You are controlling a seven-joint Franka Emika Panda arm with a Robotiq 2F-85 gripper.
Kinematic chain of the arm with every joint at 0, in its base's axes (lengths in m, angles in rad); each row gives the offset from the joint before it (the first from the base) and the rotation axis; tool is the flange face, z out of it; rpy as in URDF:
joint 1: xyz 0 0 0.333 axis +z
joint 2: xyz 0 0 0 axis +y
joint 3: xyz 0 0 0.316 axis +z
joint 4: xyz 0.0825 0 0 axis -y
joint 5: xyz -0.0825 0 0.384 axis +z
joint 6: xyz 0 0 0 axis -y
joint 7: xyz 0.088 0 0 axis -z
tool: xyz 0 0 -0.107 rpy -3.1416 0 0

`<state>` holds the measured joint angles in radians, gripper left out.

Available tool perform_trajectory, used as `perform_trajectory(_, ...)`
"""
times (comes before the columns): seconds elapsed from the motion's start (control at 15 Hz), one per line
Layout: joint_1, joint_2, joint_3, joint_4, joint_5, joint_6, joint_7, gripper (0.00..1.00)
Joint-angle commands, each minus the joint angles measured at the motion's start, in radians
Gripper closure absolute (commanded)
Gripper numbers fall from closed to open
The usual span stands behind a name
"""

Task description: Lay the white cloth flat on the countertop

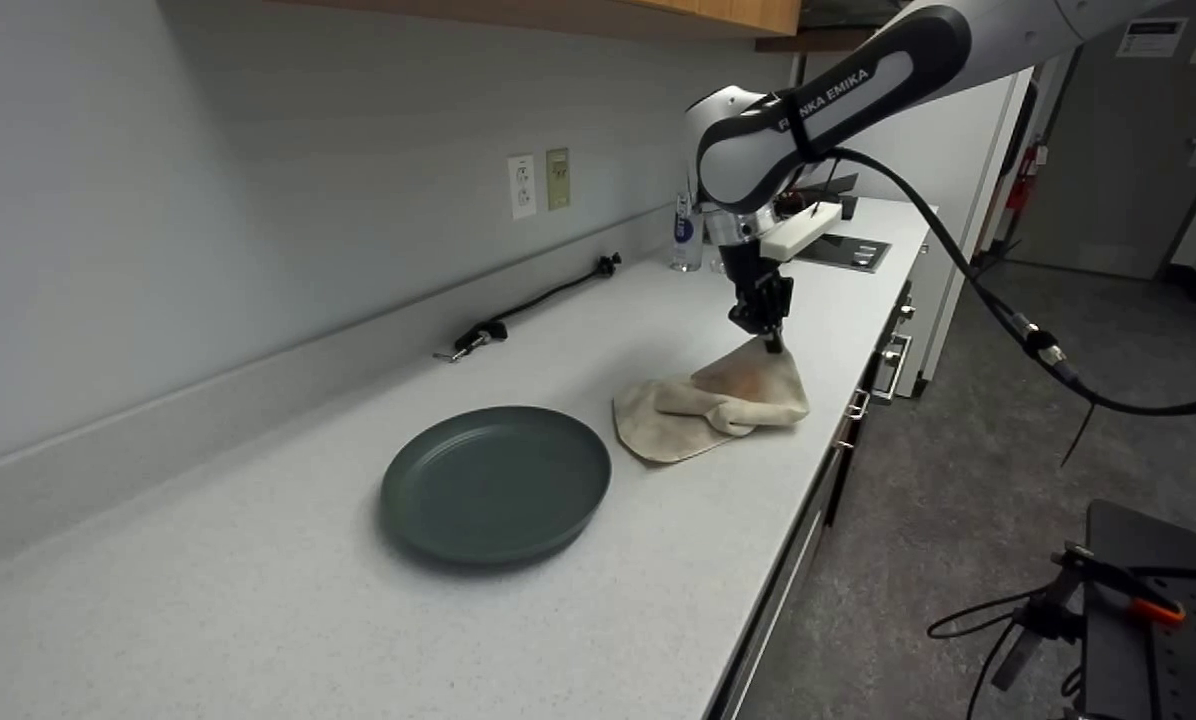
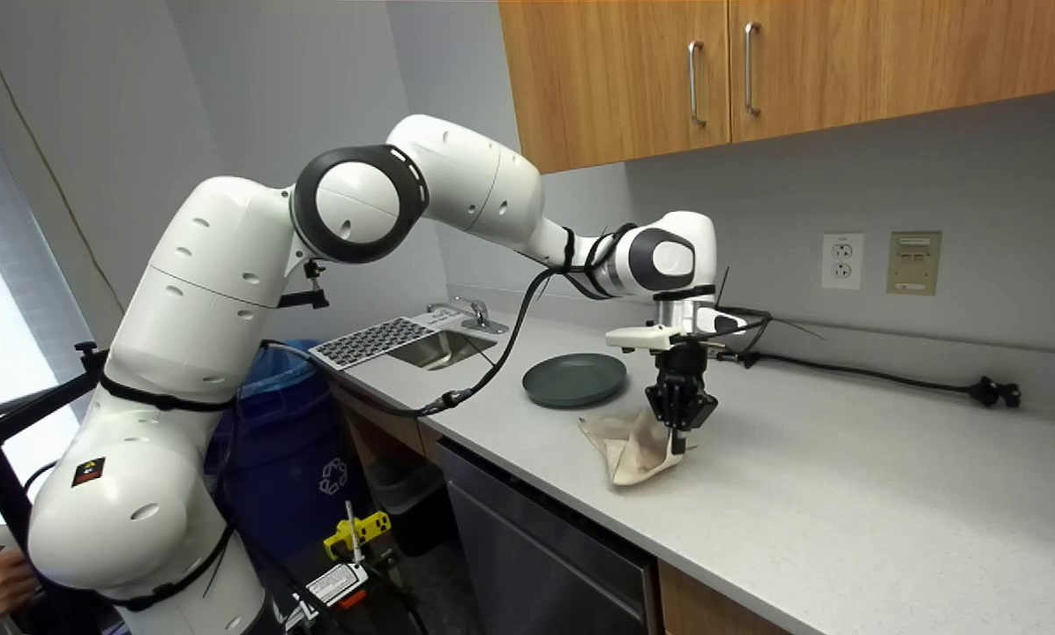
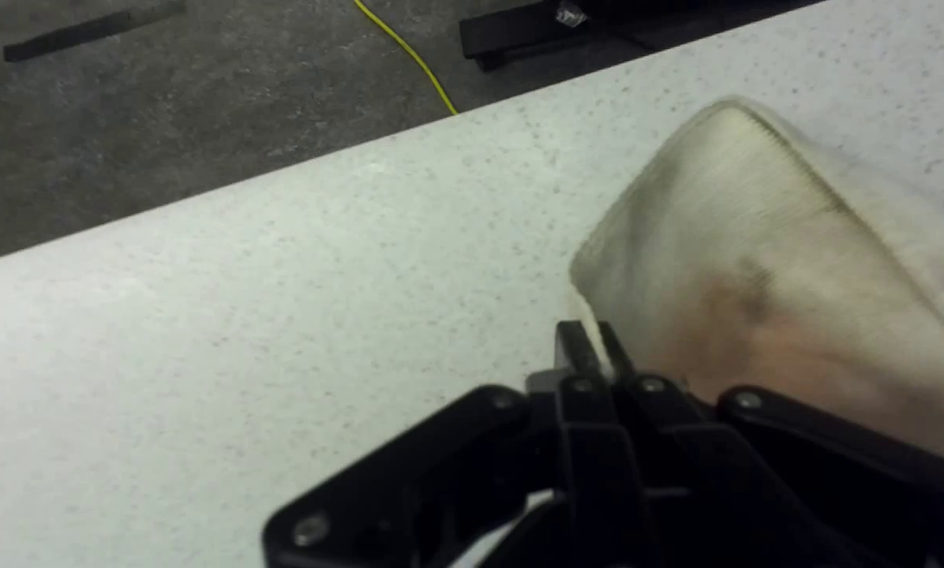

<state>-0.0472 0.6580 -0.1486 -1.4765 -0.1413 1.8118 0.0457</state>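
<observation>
Tool (image 3: 595, 344) pinching an edge of the white cloth (image 1: 723, 400)
Thin, limp and probably light, the cloth should drape easily; an edge near a corner looks the best hold for spreading. Tan-stained, bunched into a rolled fold, it rests on the smooth, speckled surface (image 1: 258, 610) near the round grey-green plate (image 1: 498, 485).

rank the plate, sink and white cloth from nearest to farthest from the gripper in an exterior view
1. White cloth, pinched in the gripper
2. Plate, up and left of the cloth in the picture
3. Sink, farther left, past the plate
</observation>
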Motion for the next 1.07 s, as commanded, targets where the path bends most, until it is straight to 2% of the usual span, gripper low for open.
perform_trajectory(0.0, 0.005, 0.021, -0.04, 0.055, -0.07, -0.002, 0.131, 0.99)
perform_trajectory(0.53, 0.019, 0.069, -0.097, 0.125, -0.154, 0.006, 0.387, 0.99)
perform_trajectory(1.0, 0.061, 0.093, -0.156, 0.139, -0.318, 0.068, 0.563, 0.99)
